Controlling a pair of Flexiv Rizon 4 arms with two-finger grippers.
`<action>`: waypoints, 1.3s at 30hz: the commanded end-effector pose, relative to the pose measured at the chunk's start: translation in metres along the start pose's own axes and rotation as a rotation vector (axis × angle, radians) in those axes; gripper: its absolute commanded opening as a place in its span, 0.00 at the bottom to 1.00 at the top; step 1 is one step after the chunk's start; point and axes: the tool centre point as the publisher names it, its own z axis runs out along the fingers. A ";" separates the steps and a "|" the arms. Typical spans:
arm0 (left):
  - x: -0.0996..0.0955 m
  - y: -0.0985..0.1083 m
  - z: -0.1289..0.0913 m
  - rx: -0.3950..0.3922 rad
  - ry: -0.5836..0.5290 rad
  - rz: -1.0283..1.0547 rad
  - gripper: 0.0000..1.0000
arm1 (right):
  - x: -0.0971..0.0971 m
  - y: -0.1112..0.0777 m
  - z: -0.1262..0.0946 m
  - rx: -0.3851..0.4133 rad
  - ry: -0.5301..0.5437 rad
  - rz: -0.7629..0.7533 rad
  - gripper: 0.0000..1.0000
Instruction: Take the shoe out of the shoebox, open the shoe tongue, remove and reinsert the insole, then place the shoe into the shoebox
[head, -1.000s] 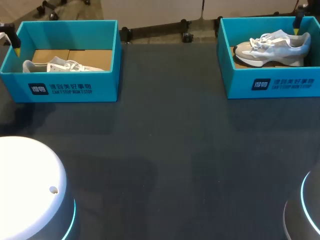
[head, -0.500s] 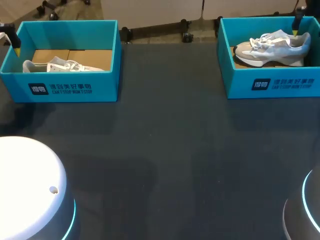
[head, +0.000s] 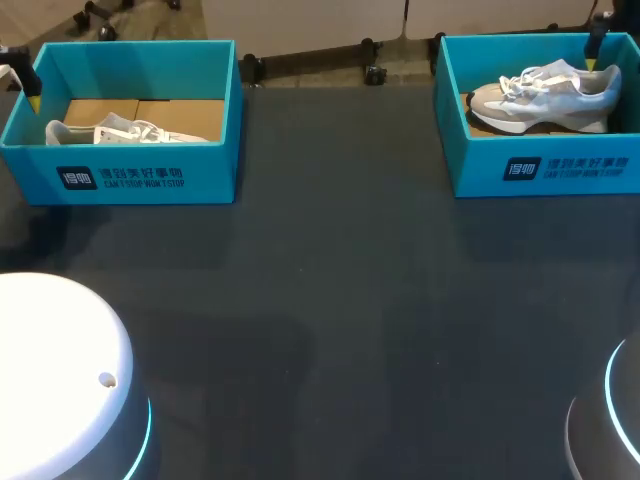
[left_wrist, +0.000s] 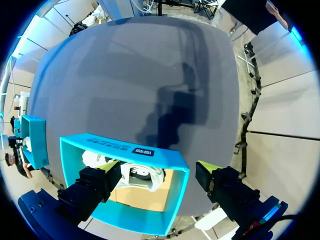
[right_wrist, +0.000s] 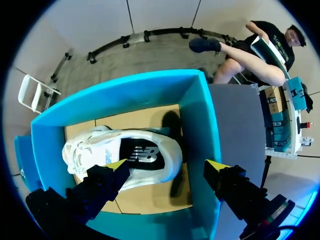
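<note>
Step in hand, by judgement: the first, lifting a shoe out; nothing is gripped yet. The right shoebox (right_wrist: 200, 125) sits beneath the right gripper (right_wrist: 166, 166), whose fingers stand apart, one over the box wall; the white sneaker (right_wrist: 125, 155) lies below and just ahead, between them. The left gripper (left_wrist: 157, 166), likewise apart, hangs over the left shoebox (left_wrist: 120, 145); the left sneaker (left_wrist: 147, 175) lies beneath, nearer one finger. The next move calls for centring, descending and closing on the sneaker.

Jaws wide apart above teal shoebox (left_wrist: 100, 143): one fingertip (left_wrist: 107, 165) over the white shoe (left_wrist: 145, 174) inside, the other outside the box wall. Dark surface (left_wrist: 140, 75) ahead. Second teal box (left_wrist: 36, 142) well apart.
</note>
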 end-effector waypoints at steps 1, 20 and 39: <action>0.000 -0.002 0.000 -0.004 0.002 0.001 1.00 | -0.001 -0.005 -0.002 -0.013 -0.008 0.013 1.00; 0.000 -0.002 0.000 -0.004 0.002 0.001 1.00 | -0.005 -0.004 0.014 0.000 -0.032 0.033 0.52; 0.000 -0.002 0.000 -0.004 0.002 0.001 1.00 | -0.004 0.004 0.041 0.038 -0.102 0.015 0.49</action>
